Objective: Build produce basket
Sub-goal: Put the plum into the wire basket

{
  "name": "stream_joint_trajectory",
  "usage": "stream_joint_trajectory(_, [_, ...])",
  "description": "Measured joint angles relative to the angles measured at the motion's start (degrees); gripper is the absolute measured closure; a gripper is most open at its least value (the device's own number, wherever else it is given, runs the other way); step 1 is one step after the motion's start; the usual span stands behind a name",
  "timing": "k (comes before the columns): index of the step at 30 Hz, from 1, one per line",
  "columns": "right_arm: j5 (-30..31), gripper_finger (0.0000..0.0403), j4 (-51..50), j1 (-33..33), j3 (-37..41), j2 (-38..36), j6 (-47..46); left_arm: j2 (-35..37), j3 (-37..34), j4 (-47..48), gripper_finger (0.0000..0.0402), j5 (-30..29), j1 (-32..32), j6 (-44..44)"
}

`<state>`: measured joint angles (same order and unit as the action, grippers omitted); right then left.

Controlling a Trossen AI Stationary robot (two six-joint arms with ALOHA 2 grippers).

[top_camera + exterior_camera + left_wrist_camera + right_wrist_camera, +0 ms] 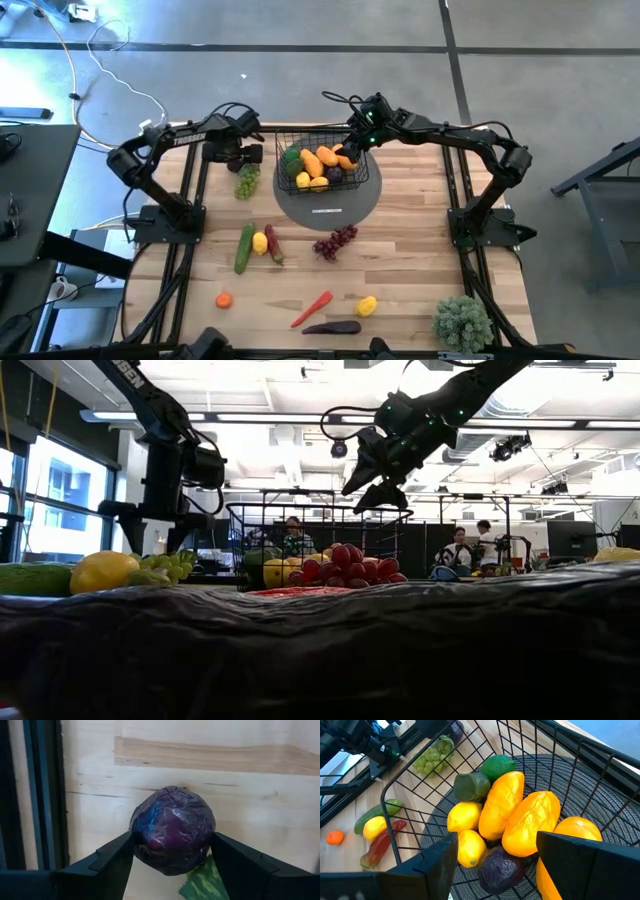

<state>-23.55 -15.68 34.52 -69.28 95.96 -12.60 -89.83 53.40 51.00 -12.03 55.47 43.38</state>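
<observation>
L arm bends low over the table (pixel 400 260), its gripper (pixel 172 851) fingers open above a purple cabbage (pixel 172 830) just beside green grapes (pixel 246 183). R gripper (pixel 497 855) hovers w/ fingers apart, empty, above the basket (pixel 322 163) on the grey mat (pixel 345 203).

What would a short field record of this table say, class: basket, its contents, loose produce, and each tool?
basket: black wire basket on the grey round mat
contents: lemons, orange pieces, a dark purple piece, green pieces
loose produce: purple grapes, green grapes, cucumber, eggplant
left tool: open, empty, above a purple round vegetable on the table
right tool: open, empty, above the basket
</observation>
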Motion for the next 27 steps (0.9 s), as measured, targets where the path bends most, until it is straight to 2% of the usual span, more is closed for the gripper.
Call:
stream_joint_trajectory(12, [0.00,0.0153,0.00,0.00,0.00,0.00,-0.44,-4.04,0.29,0.21,0.0151,-4.33,-1.43,-1.29])
stream_joint_trajectory(20, [0.00,0.0153,-0.02,0.00,0.00,0.00,-1.47,-5.04,0.36,0.16,0.0152,-5.23,-1.65,-1.99])
stream_joint_trajectory(23, [0.00,0.0153,-0.02,0.00,0.00,0.00,-1.47,-5.04,0.32,0.15,0.0163,-5.31,-1.66,-2.35])
stream_joint_trajectory(27, [0.00,0.0153,-0.03,0.00,0.00,0.00,-1.47,-5.15,0.21,0.35,0.0199,-6.07,-1.60,-3.52])
